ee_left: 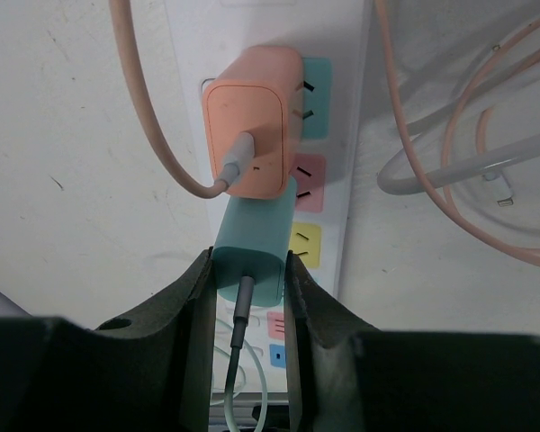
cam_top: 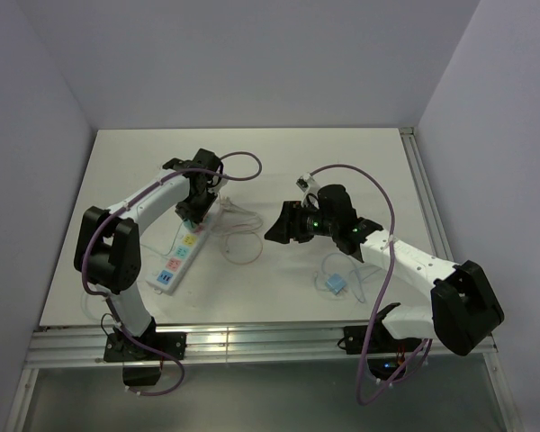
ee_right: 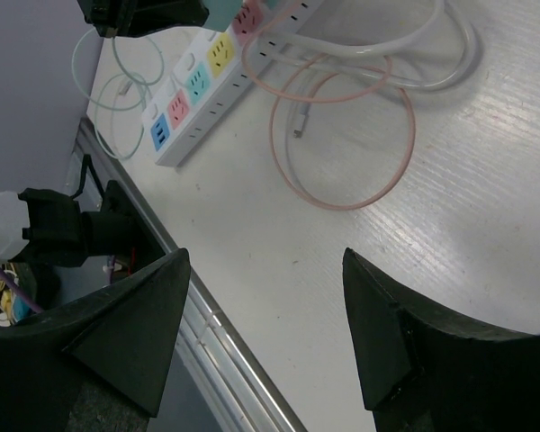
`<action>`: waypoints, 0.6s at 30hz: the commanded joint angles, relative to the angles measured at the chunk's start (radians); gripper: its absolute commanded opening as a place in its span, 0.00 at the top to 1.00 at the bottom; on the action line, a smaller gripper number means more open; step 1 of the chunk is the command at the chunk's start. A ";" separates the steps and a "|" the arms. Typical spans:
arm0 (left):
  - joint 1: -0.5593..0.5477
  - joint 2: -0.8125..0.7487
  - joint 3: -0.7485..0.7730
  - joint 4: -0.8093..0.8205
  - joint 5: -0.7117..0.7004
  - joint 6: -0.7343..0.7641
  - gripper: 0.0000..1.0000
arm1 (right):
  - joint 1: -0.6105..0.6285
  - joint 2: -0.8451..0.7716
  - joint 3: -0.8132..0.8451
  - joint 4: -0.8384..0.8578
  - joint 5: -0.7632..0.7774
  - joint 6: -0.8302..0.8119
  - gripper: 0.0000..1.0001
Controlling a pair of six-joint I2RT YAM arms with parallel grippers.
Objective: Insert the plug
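Found teal charger plug (ee_left: 252, 247) clamped by its sides in left jaws, poised over power strip (ee_left: 252, 31) against seated orange charger (ee_left: 252, 126), presumably to line prongs with socket, seating unconfirmed; noted right jaws apart and empty above worktop (ee_right: 387, 270), apparently standing clear.

The teal plug (ee_left: 252, 241), orange plug (ee_left: 252, 126) and power strip (ee_left: 252, 27) all look smooth matt plastic
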 commanded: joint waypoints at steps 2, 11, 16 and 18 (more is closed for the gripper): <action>0.003 0.010 -0.013 -0.033 0.040 -0.032 1.00 | -0.009 0.000 0.002 0.032 -0.007 0.001 0.25; 0.003 0.015 -0.030 -0.027 0.059 -0.039 1.00 | -0.009 -0.003 -0.001 0.034 -0.007 0.001 0.25; 0.001 0.010 -0.028 -0.037 0.065 -0.048 1.00 | -0.009 -0.004 -0.001 0.034 -0.006 0.001 0.25; 0.001 0.004 -0.027 -0.037 0.073 -0.047 1.00 | -0.009 -0.004 -0.001 0.034 -0.009 0.002 0.25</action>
